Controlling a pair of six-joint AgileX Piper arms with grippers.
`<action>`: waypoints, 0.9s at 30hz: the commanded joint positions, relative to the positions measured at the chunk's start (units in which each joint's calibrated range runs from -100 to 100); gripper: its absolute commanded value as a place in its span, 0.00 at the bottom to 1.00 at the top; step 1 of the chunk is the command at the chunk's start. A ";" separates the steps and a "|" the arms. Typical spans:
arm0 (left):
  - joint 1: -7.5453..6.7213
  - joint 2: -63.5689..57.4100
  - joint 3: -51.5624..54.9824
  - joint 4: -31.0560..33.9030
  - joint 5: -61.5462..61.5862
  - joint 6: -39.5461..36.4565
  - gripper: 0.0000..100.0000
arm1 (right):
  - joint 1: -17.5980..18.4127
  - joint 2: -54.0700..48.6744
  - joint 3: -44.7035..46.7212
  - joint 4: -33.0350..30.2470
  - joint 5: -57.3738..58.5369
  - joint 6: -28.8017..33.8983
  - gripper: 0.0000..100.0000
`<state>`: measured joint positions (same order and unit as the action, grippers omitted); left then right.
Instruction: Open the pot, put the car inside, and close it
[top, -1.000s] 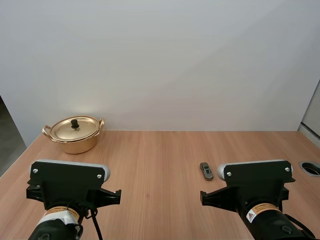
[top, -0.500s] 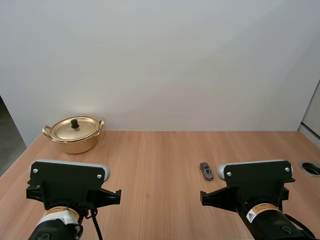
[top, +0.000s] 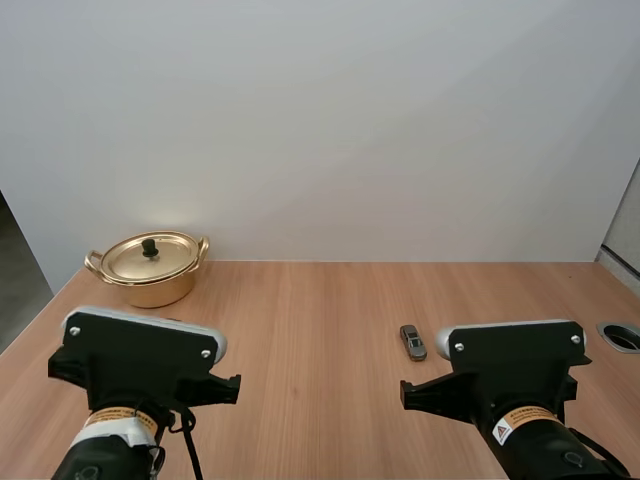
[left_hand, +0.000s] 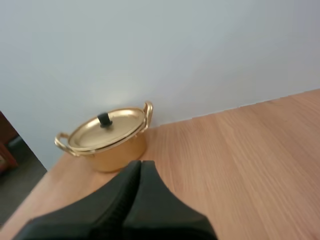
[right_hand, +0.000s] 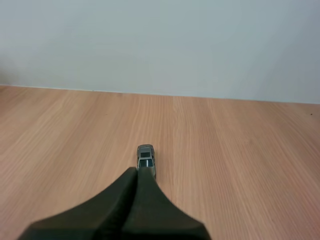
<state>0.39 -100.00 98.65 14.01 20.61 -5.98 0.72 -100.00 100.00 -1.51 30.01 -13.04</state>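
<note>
Pot (top: 150, 272), lid (top: 166, 256) on, sat near the desk's (top: 320, 320) far left corner. Car (top: 413, 342) lay on open wood just ahead of the right claw (right_hand: 138, 170). That claw and the left claw (left_hand: 140, 164), aimed at the pot, were closed and empty.

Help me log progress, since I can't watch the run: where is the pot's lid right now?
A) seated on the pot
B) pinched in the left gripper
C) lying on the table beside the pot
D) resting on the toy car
A: the lid sits flat on the pot with its knob up, while the left gripper is shut on nothing, short of the pot.
</note>
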 joint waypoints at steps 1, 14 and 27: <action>0.00 0.00 -6.49 17.23 -3.05 3.79 0.00 | -0.01 0.00 -0.44 -1.26 -1.55 0.00 0.00; 3.81 0.00 -27.23 17.87 24.83 -14.11 0.00 | -0.01 0.00 -22.69 -27.97 14.40 0.00 0.00; 5.62 30.88 -41.03 19.11 12.06 -16.46 0.00 | -0.01 2.93 -28.26 -5.77 30.15 -15.77 0.00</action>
<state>5.31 -86.50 63.44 33.54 34.10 -21.14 0.72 -97.67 71.76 -20.85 54.38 -20.31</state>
